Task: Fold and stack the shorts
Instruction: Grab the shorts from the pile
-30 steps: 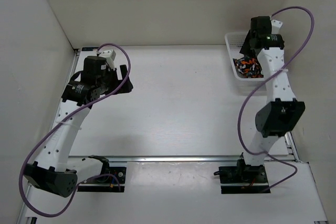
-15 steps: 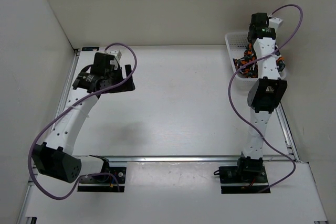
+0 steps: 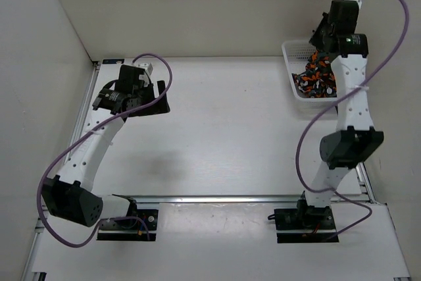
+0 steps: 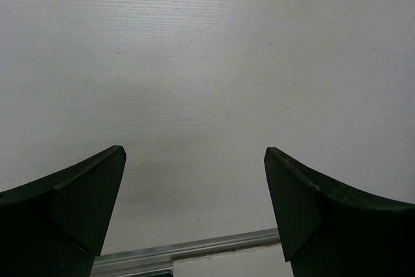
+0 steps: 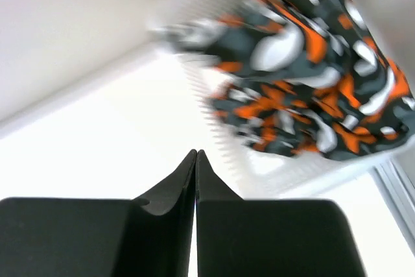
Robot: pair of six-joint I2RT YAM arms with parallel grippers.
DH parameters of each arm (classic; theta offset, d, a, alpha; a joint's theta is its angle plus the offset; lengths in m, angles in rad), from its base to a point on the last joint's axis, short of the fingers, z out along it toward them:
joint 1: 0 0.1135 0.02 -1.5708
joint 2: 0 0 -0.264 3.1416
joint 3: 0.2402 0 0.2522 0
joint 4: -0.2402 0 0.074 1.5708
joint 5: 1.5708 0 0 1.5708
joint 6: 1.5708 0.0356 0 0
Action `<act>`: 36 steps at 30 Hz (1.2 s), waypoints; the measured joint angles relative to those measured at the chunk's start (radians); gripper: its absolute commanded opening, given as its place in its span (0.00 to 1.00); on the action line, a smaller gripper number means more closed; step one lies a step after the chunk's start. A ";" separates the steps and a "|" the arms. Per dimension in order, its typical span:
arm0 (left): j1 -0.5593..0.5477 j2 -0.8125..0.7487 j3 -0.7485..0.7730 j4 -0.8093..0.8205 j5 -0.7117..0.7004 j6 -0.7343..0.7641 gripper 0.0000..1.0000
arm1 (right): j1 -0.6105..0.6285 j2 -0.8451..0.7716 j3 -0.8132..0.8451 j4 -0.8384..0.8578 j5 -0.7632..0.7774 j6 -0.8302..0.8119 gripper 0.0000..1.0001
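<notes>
The camouflage shorts (image 3: 314, 77) lie bunched in a white mesh basket (image 3: 288, 49) at the table's far right. In the right wrist view the shorts (image 5: 305, 89) are blurred, up and to the right of the fingers, inside the basket wall (image 5: 224, 135). My right gripper (image 3: 319, 37) hangs above the basket's far side; its jaws (image 5: 196, 152) are pressed together with no cloth between them. My left gripper (image 3: 161, 100) is at the far left of the table, open (image 4: 194, 154) over bare white surface.
White walls close in the table at the left, back and right. A metal rail (image 3: 230, 198) runs across near the arm bases, and another rail (image 4: 194, 250) shows low in the left wrist view. Purple cables loop off both arms.
My right gripper has gone from open to shut and has risen toward the back wall above the basket. The left arm shifted slightly, then held still.
</notes>
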 measured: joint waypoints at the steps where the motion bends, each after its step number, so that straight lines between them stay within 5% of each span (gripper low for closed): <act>1: 0.000 -0.008 0.000 0.000 0.000 -0.003 1.00 | 0.016 -0.050 -0.007 0.016 -0.016 -0.007 0.00; 2: 0.000 -0.019 -0.001 0.000 0.002 -0.004 1.00 | 0.032 -0.097 -0.013 0.031 -0.027 -0.014 0.18; 5: 0.000 -0.062 -0.007 0.002 0.005 -0.007 1.00 | 0.065 -0.192 -0.003 0.042 -0.030 -0.031 1.00; 11: 0.000 -0.097 -0.036 0.015 0.021 -0.019 1.00 | 0.020 -0.098 0.148 -0.014 0.043 -0.100 1.00; 21: 0.000 0.047 -0.028 0.032 0.013 0.010 1.00 | 0.017 0.345 0.354 -0.052 0.151 -0.230 1.00; 24: 0.000 0.111 -0.023 0.032 0.006 0.020 1.00 | 0.019 0.426 0.357 -0.010 0.216 -0.242 0.77; 25: 0.000 0.132 -0.018 0.031 0.005 0.024 1.00 | 0.019 0.444 0.357 0.004 0.237 -0.246 0.44; 28: 0.000 0.176 -0.009 0.031 0.002 0.030 1.00 | 0.019 0.474 0.358 0.040 0.320 -0.224 0.00; 32: 0.000 0.204 0.007 0.030 -0.001 0.034 1.00 | 0.019 0.443 0.339 0.089 0.364 -0.164 0.00; 36: 0.000 0.204 0.021 0.032 -0.002 0.037 1.00 | 0.018 0.348 0.315 0.098 0.233 -0.119 0.00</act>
